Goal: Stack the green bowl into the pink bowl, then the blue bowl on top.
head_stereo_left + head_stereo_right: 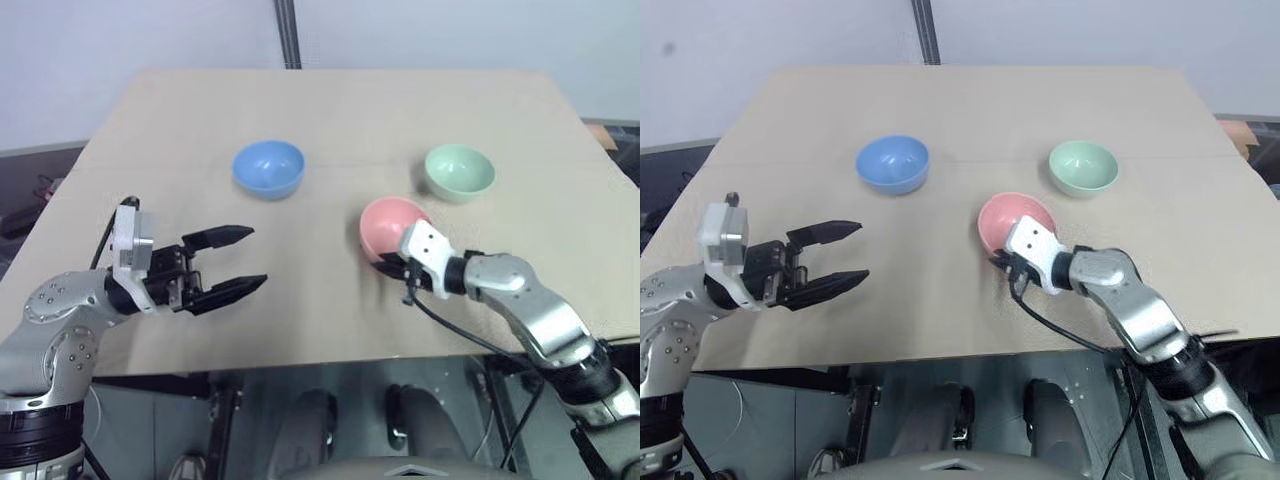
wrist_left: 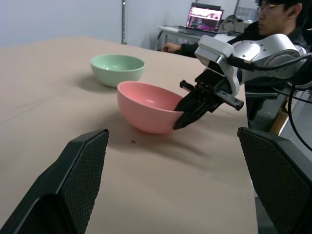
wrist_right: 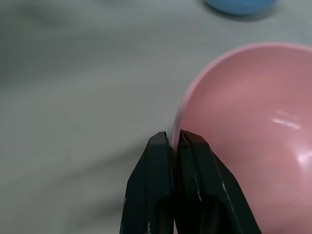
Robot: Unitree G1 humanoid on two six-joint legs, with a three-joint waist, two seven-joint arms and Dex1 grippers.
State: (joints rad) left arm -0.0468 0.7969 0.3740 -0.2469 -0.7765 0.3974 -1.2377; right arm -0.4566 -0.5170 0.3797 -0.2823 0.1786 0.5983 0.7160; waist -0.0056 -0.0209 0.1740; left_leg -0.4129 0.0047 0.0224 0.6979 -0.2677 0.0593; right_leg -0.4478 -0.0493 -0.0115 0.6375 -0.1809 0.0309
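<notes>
Now, going from left to right, the left end effector (image 1: 236,262) hangs with its fingers spread wide and empty, the blue bowl (image 1: 268,168) sits beyond it, and the right end effector (image 2: 181,117) is pinched on the near rim of the pink bowl (image 1: 388,224), which looks tipped. I think this thin rim grip may slip, so the bowl could drop and slide. The green bowl (image 1: 459,171) stands near the pink one, so they may bump; the middle of the tabletop (image 1: 320,110) is free, but its front edge is close.
</notes>
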